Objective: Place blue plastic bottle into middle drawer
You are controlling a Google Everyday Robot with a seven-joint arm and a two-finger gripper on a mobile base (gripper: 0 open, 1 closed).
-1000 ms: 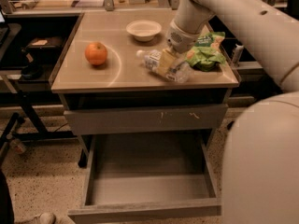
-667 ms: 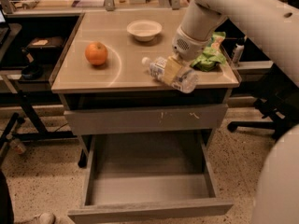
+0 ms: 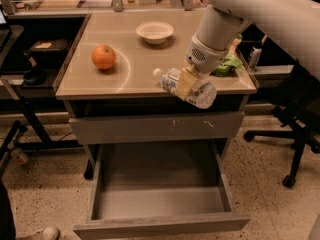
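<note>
Found the gripper (image 3: 186, 85) over the front edge of the table (image 3: 125, 86), at the end of a thick white arm (image 3: 220, 29) reaching in from the upper right. Held the blue plastic bottle (image 3: 203, 94) between the tan fingers (image 3: 183, 80), closed narrow around its middle part. Kept the bottle nearly on its side and a little tilted: white cap to the left of the gripper and slightly higher, thick end to the right and lower, standing out past the table edge. Could not tell if the bottle touched the table top or hung just above it.

Saw the middle drawer (image 3: 160, 223) straight below the gripper and well apart from it, pulled out, bare and grey inside. Saw between the two a shut drawer front (image 3: 125, 128) with small pale scratches, just under the gripper.

Noted on the table an orange (image 3: 103, 57) to the left of the gripper and a little behind it, well apart; a pale bowl (image 3: 155, 32) farther behind and to the left; a green packet (image 3: 229, 64) just behind on the right, partly hidden by the arm. Noted also a black chair (image 3: 295, 129) on the floor, far to the right and lower.
</note>
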